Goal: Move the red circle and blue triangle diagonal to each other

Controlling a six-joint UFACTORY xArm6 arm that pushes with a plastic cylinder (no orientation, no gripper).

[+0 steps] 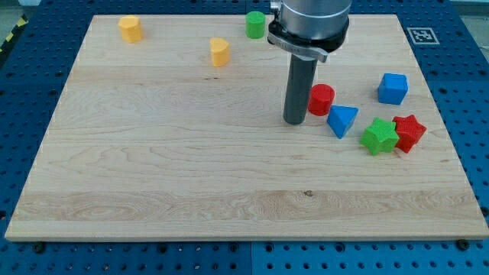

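The red circle [322, 99] lies on the wooden board right of centre. The blue triangle [342, 120] lies just below and to the right of it, the two nearly touching corner to corner. My tip [295, 121] rests on the board just left of the red circle, close to its lower left side and left of the blue triangle. The dark rod rises from the tip to the arm's grey body at the view's top.
A blue cube [393, 88] sits to the right. A green star [379, 136] and a red star [409, 132] touch each other at the lower right. A green cylinder [255, 24], a yellow block [219, 51] and another yellow block [131, 28] lie near the top.
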